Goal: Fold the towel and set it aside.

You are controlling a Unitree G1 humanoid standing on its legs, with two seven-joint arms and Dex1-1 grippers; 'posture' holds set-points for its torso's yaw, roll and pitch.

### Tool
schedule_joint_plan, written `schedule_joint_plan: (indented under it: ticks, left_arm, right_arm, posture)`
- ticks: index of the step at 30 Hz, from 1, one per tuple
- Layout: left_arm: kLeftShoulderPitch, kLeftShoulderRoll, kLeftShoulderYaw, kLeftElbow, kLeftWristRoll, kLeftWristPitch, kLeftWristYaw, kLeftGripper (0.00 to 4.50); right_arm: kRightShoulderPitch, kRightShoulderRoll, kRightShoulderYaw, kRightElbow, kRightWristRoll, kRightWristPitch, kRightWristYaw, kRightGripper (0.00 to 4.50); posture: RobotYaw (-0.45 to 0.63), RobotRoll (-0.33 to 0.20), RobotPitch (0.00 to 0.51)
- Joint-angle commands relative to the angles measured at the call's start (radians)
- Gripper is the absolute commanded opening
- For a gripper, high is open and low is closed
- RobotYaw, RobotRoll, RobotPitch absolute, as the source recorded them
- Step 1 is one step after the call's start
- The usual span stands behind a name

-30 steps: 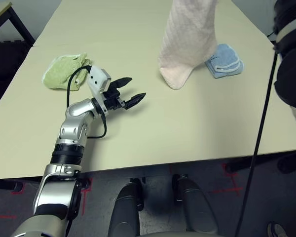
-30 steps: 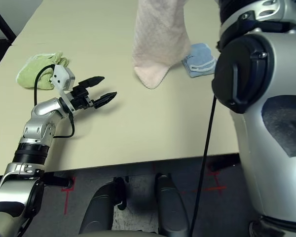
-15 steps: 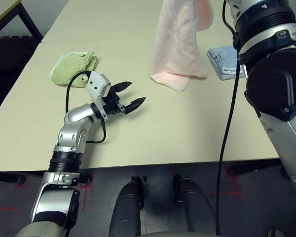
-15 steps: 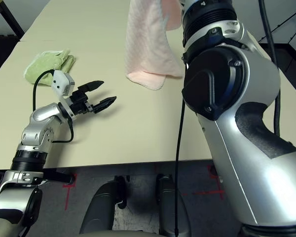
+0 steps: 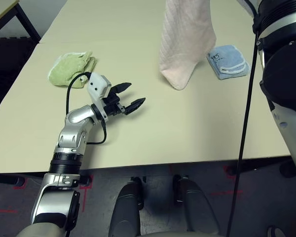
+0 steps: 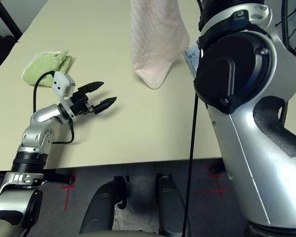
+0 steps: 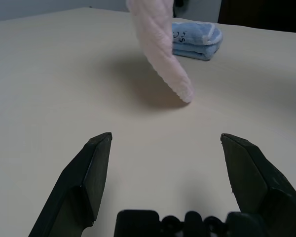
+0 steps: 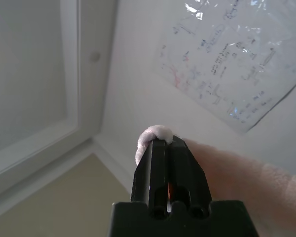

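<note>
broad pale beige matte surface (image 5: 138, 123), dark floor with red tape marks below its near edge. in the right wrist view, a white wall, a pale window frame and a whiteboard sheet (image 8: 237, 54) with handwritten marks.

left hand (image 5: 124, 99) just above the surface, pointing level toward the pale pink terry towel (image 5: 185, 44), black fingers (image 7: 86, 182) spread wide, grasping nothing, touching nothing. right hand (image 8: 167, 148) raised high, fingers pressed tight together, clenched on a bunched pink edge of the towel, a tuft of cloth poking out past the fingertips.

pale pink terry towel hanging down in a long narrowing drape, lowest rounded tip at or just above the surface; contact cannot be told. landmark for the rest: that hanging tip. small folded light blue towel (image 5: 228, 60) with white edging lying flat just beside the tip, on the robot's right and slightly farther back. crumpled light green towel (image 5: 71, 69) lying well apart from the tip on the robot's left, beyond the left hand. left hand near the tip, closer to the robot, apart from it.

no containers seen.
</note>
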Motion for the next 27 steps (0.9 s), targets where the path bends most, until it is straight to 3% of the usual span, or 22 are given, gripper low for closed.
schedule_joint_plan:
  ticks: [1, 6, 13, 27]
  left_arm:
    - [-0.006, -0.008, -0.003, 0.008, 0.008, -0.011, 0.008, 4.5]
    - [-0.019, -0.014, -0.011, 0.025, 0.027, -0.028, 0.03, 4.5]
    - [-0.066, -0.043, -0.04, 0.054, 0.072, -0.046, 0.069, 4.5]
    - [-0.154, -0.187, -0.099, 0.083, 0.08, -0.014, 0.116, 4.5]
  right_arm:
    - [-0.088, -0.003, -0.015, -0.024, 0.027, -0.055, -0.032, 0.02]
    - [-0.09, 0.047, -0.003, 0.011, 0.013, -0.104, -0.123, 0.02]
    - [0.049, 0.132, 0.064, -0.027, -0.047, -0.058, -0.28, 0.02]
    - [0.235, 0.2, 0.156, -0.314, 0.009, 0.299, -0.23, 0.02]
  posture:
    - [-0.05, 0.0, 0.162]
    - [-0.04, 0.0, 0.168]
    - [-0.03, 0.0, 0.179]
    - [-0.02, 0.0, 0.192]
